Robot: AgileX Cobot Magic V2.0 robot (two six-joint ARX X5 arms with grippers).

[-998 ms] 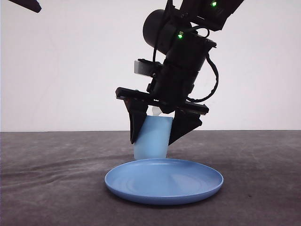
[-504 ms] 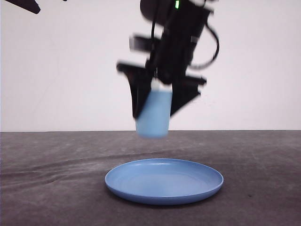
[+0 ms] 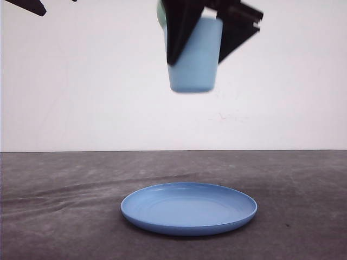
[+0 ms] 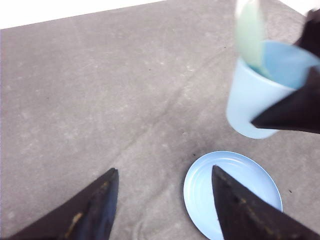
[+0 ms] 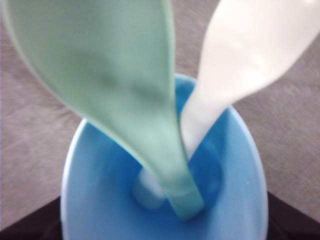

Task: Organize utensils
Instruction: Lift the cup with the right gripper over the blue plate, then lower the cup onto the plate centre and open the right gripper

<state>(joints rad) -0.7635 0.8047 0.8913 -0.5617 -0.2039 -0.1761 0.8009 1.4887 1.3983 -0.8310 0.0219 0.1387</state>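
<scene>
My right gripper [image 3: 196, 60] is shut on the light blue cup [image 3: 192, 54] and holds it high in the air, above the round blue plate [image 3: 190, 208]. The mint-green spoon [image 5: 115, 75] and the white fork [image 5: 250, 55] stand in the cup [image 5: 100, 200], handles down and heads above the rim. A bit of the spoon [image 3: 161, 13] pokes out beside the left finger. In the left wrist view my left gripper [image 4: 165, 169] is open and empty, well above the table, with the cup [image 4: 250, 100] and the plate [image 4: 250, 172] off to one side.
The table is a dark grey mat [image 3: 65, 216] with a few creases; a white wall [image 3: 81, 81] stands behind it. A dark part of the left arm [image 3: 30, 5] shows at the upper left corner of the front view.
My right gripper has lifted the cup with both utensils from the table behind the plate up to the top of the front view. The plate has not moved.
</scene>
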